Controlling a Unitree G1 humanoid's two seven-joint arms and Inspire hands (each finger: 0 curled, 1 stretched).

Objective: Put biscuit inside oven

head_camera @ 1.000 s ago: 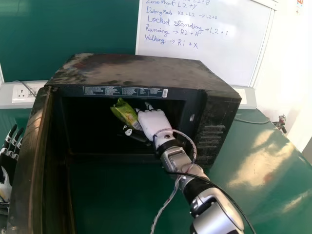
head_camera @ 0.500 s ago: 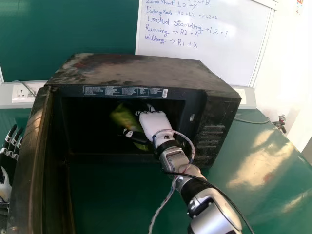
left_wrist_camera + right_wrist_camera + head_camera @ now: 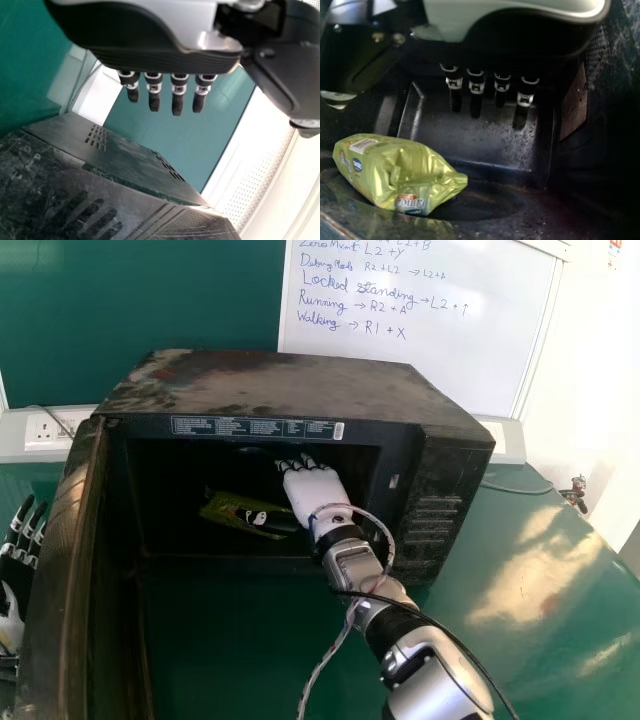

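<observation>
- Head view: one oven, with one open door cut off at the bottom edge.
- Right hand: inside the oven; fingers extended, slightly spread.
- Biscuit packet: one unit, lying on the oven's dark floor, partly hidden by the right thumb. Thumb contact cannot be determined.
- Left hand: cut off at the left edge, beside the door; fingers straight, spaced apart.

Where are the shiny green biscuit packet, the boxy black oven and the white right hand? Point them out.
Green packet [image 3: 395, 167], right wrist view: its middle.
Black oven [image 3: 290, 385], head view: its top.
Right hand [image 3: 316, 496], head view: its back.
</observation>
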